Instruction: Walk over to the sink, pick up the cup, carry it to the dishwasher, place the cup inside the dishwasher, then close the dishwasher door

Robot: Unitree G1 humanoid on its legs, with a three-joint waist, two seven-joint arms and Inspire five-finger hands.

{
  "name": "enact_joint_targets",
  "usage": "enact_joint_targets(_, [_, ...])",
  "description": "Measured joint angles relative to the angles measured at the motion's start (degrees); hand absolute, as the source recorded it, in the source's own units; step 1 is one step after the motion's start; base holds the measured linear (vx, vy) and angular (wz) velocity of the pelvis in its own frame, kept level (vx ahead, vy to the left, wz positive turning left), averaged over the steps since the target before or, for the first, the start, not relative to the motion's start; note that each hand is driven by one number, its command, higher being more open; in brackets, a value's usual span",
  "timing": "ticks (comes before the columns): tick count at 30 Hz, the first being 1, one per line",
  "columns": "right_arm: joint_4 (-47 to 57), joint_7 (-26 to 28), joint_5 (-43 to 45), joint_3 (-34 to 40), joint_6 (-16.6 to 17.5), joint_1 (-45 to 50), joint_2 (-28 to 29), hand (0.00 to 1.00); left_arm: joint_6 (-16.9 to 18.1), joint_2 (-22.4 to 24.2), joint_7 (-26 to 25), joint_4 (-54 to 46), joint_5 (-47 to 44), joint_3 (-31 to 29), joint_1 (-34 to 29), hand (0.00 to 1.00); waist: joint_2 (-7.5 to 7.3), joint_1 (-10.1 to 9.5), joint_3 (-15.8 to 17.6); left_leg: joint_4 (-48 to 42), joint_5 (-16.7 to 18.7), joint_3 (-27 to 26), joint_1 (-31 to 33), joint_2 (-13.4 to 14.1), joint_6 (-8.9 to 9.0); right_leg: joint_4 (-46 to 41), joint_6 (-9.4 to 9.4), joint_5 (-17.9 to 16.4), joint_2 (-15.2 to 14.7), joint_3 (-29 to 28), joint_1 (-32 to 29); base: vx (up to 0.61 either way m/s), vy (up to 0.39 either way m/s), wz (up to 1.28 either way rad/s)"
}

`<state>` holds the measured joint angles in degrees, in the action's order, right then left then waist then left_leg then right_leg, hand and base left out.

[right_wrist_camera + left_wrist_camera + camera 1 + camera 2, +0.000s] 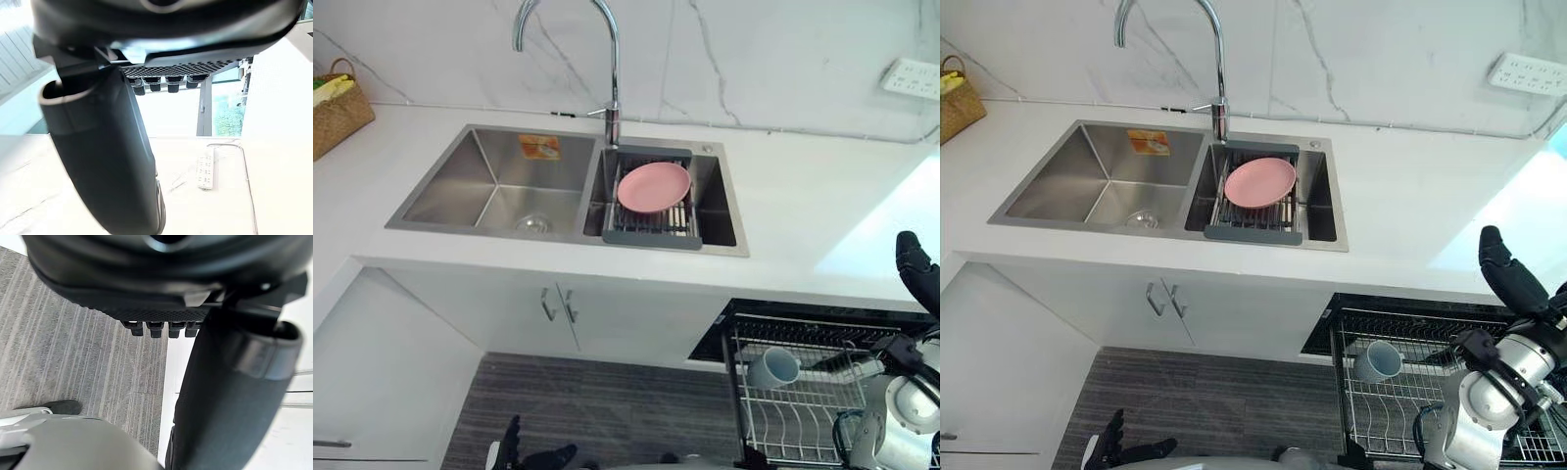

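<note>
The fingers (155, 87) of the right hand (1506, 272) are straight, apart from the thumb (105, 161), and they hold nothing. This hand stands raised at the front edge of the white counter (803, 206), above the pulled-out dishwasher rack (803, 421). The left hand (1121, 448) hangs low over the grey floor (607, 411), its fingers loose and empty too. We see the cup (771, 367) lying on its side in that rack. In the sink (431, 217), a pink plate (653, 186) rests on a drain rack (651, 233).
</note>
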<state>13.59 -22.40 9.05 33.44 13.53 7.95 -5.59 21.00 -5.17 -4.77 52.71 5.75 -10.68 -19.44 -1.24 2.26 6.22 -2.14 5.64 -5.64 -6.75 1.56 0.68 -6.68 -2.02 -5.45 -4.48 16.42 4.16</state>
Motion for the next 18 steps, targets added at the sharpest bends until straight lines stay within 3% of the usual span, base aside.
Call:
enact_joint_targets(1, [0.1, 0.2, 0.0, 0.0, 0.0, 0.0, 0.0, 1.00, 0.0, 0.0, -0.1, 0.2, 0.0, 0.0, 0.0, 1.00, 0.09, 0.00, 0.0, -1.7, 1.1, -0.1, 0.5, 0.1, -0.05, -0.3, -0.08, -0.3, 0.0, -0.1, 0.1, -0.02, 0.019, -0.04])
enact_joint_targets(3, [1.8, 1.1, 0.0, 0.0, 0.0, 0.5, -0.2, 1.00, 0.4, 0.4, -0.2, 1.3, -0.1, -0.1, 0.0, 1.00, 1.62, 0.03, 0.4, -13.1, 8.0, 0.2, 4.2, 1.4, 0.25, -4.9, -0.44, -3.2, 0.1, -0.1, 0.0, -0.04, 0.012, 0.01])
enact_joint_targets(5, [3.3, 1.8, 0.0, 0.0, 0.0, 2.0, -0.4, 1.00, 0.6, 0.8, -0.3, 1.3, 0.0, -0.1, -0.2, 1.00, 2.87, -0.25, -0.1, -17.3, 10.0, 0.0, 4.9, 2.1, 0.62, -7.9, 0.11, -5.8, 0.5, -0.6, -0.4, 0.00, 0.013, 0.02])
enact_joint_targets(6, [4.4, 2.6, 0.2, 0.0, 0.1, 2.5, -0.7, 1.00, 0.8, 1.1, -0.3, 1.3, 0.0, -0.4, -0.3, 1.00, 2.62, 0.04, -0.3, -25.8, 10.9, -1.4, 8.7, 3.0, 0.68, -9.1, 0.23, -7.3, 0.0, -0.4, -0.8, -0.02, 0.020, 0.10])
enact_joint_targets(7, [5.9, 2.7, 0.7, 0.0, 0.1, 2.9, -1.4, 1.00, 1.8, 2.2, -0.3, -0.3, 0.0, -1.7, -0.5, 1.00, 3.38, 0.03, 0.2, -39.6, 9.0, -2.5, 15.7, 5.2, -0.11, -10.3, 0.43, -8.1, 0.3, -0.4, -1.4, -0.02, 0.014, 0.08])
enact_joint_targets(8, [6.7, 2.9, 0.8, 0.0, 0.1, 2.9, -1.7, 1.00, 2.2, 3.0, -0.5, -1.2, 0.0, -2.3, -0.7, 1.00, 3.92, -0.03, 0.6, -44.9, 7.1, -2.2, 18.1, 6.1, 0.26, -10.3, 0.56, -8.2, 0.7, -0.7, -0.9, 0.01, 0.009, -0.13])
enact_joint_targets(9, [7.7, 3.9, 0.8, 0.0, 0.3, 2.5, -2.2, 1.00, 3.1, 3.8, -1.2, -1.8, 0.0, -3.2, -0.7, 1.00, 4.43, -0.50, 1.6, -51.4, 5.5, -1.3, 20.5, 6.4, 1.78, -9.8, 0.96, -8.1, 0.9, -1.6, 1.0, 0.09, 0.049, -0.29])
enact_joint_targets(11, [6.5, 4.6, 0.8, -0.3, 0.4, 0.4, -2.6, 1.00, 3.0, 3.8, -1.5, -2.0, 0.0, -3.3, -0.8, 1.00, 4.76, -0.97, 2.1, -46.5, 10.0, -1.7, 20.3, 6.1, 2.18, -8.4, 0.73, -8.2, 0.1, -3.4, 4.1, 0.12, 0.097, -0.42])
enact_joint_targets(12, [5.9, 4.6, 0.8, -0.3, 0.4, -0.3, -2.7, 1.00, 2.8, 3.7, -1.5, -2.0, 0.0, -3.4, -0.9, 1.00, 4.75, -1.22, 2.1, -42.6, 10.2, -1.9, 20.3, 6.0, 1.96, -8.1, 0.67, -8.2, -0.1, -4.2, 4.3, 0.13, 0.130, -0.60])
enact_joint_targets(13, [4.6, 4.6, 0.8, -0.4, 0.4, -1.6, -3.0, 1.00, 2.2, 3.6, -1.4, -1.7, -0.3, -3.7, -1.0, 1.00, 4.71, -1.45, 2.0, -32.6, 9.7, -1.7, 20.2, 5.8, 2.25, -7.2, 0.62, -8.2, -0.4, -5.5, 4.6, 0.18, 0.175, -0.65])
enact_joint_targets(14, [3.8, 4.6, 0.8, -0.5, 0.5, -1.9, -3.1, 1.00, 1.9, 3.5, -1.5, -0.7, -0.5, -4.5, -0.9, 1.00, 4.60, -1.42, 2.0, -25.1, 6.0, -1.3, 19.8, 5.7, 1.97, -6.2, 0.09, -8.4, -0.6, -7.0, 5.0, 0.21, 0.203, -0.66])
enact_joint_targets(16, [2.9, 4.4, 0.8, -1.6, 0.5, -1.9, -3.2, 1.00, 1.6, 3.4, -1.6, 2.0, -1.2, -5.1, -0.9, 1.00, 4.05, -1.43, 1.5, -23.0, 3.2, -1.5, 18.3, 3.2, 0.35, -3.6, -0.50, -8.5, -1.5, -10.9, 6.5, 0.34, 0.247, -0.58])
enact_joint_targets(18, [3.0, 4.4, 0.8, -2.0, 1.0, -2.0, -3.5, 1.00, 1.4, 3.4, -2.2, 3.3, -1.3, -5.0, -0.9, 1.00, 3.77, -1.24, 1.2, -24.1, 4.2, -2.3, 18.9, 1.2, -1.33, -2.6, -1.63, -8.4, -3.0, -13.1, 6.5, 0.40, 0.236, -0.31])
